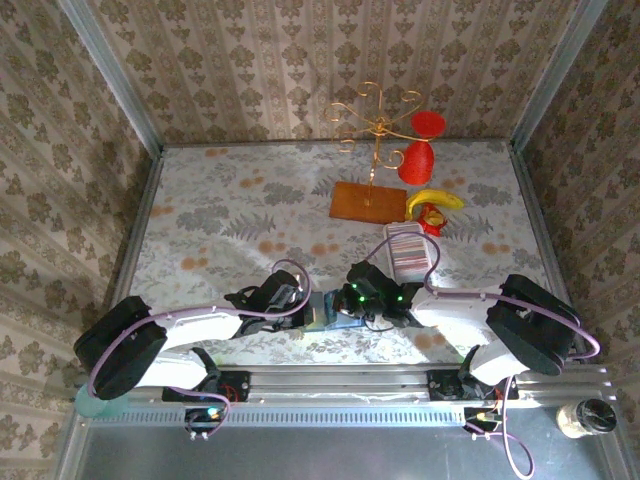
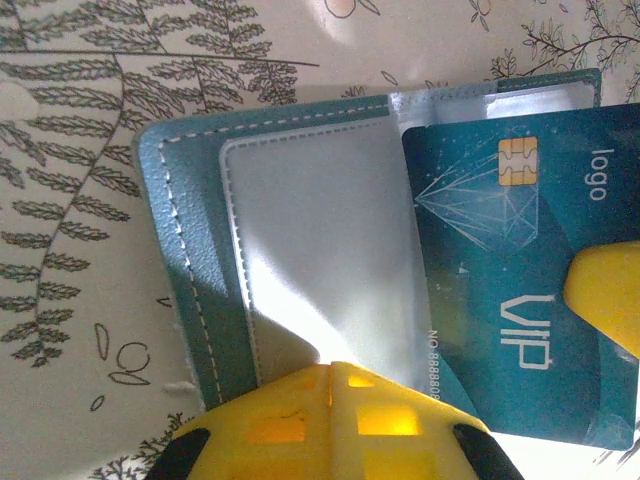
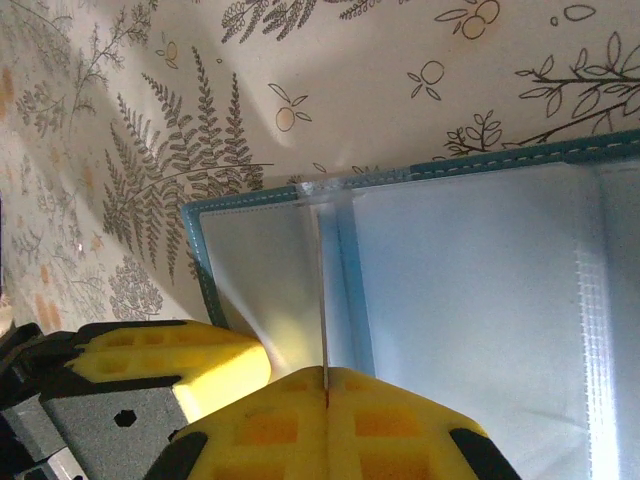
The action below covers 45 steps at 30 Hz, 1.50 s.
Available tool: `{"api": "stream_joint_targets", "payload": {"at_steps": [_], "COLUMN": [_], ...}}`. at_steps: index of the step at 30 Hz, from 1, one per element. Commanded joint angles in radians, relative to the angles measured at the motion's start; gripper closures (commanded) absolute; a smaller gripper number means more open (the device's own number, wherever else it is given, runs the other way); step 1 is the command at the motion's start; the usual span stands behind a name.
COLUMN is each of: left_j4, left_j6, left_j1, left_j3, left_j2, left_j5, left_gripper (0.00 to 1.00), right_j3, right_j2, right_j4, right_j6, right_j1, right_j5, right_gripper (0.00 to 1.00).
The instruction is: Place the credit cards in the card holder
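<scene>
The teal card holder (image 2: 190, 250) lies open on the fern-print cloth, its clear pockets facing up, between both grippers near the front edge (image 1: 335, 320). My left gripper (image 2: 335, 365) is shut, pinching the clear pocket sheet, which tents up to its tips. A teal-blue credit card (image 2: 500, 250) marked VIP lies at the pocket's mouth. My right gripper (image 3: 326, 372) is shut on this card, seen edge-on (image 3: 323, 290) over the card holder (image 3: 200, 260). One right finger (image 2: 605, 290) shows on the card. A left finger (image 3: 190, 365) rests by the holder's corner.
A whitish tray (image 1: 410, 250) with more cards sits behind the right gripper. Farther back stand an orange-brown board (image 1: 352, 200) with a gold wire stand (image 1: 375, 120), a banana (image 1: 435, 200) and red pieces (image 1: 418, 160). Patterned walls close in three sides.
</scene>
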Motion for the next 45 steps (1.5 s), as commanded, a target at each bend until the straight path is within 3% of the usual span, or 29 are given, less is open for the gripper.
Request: {"api": "stream_joint_targets", "payload": {"at_steps": [1, 9, 24, 45], "left_j4": [-0.025, -0.024, -0.031, -0.033], "left_j6": [-0.004, -0.008, -0.011, -0.014], "left_j1": [-0.012, -0.018, -0.027, -0.034], "left_j3": [-0.024, -0.024, -0.02, -0.015], "left_j2": [0.009, 0.007, 0.008, 0.009], "left_j5": [-0.012, -0.014, -0.021, -0.029], "left_gripper": [1.0, 1.0, 1.0, 1.0], "right_j3": [-0.015, -0.055, -0.049, -0.093], "right_j2": [-0.003, -0.013, -0.005, -0.006], "right_j4": [0.048, 0.086, 0.109, 0.141], "right_j6": [0.039, 0.073, -0.049, 0.025], "right_j1": [0.003, -0.001, -0.03, -0.039], "right_j5": [-0.017, 0.016, -0.039, -0.115], "right_gripper": [1.0, 1.0, 1.0, 1.0]}}
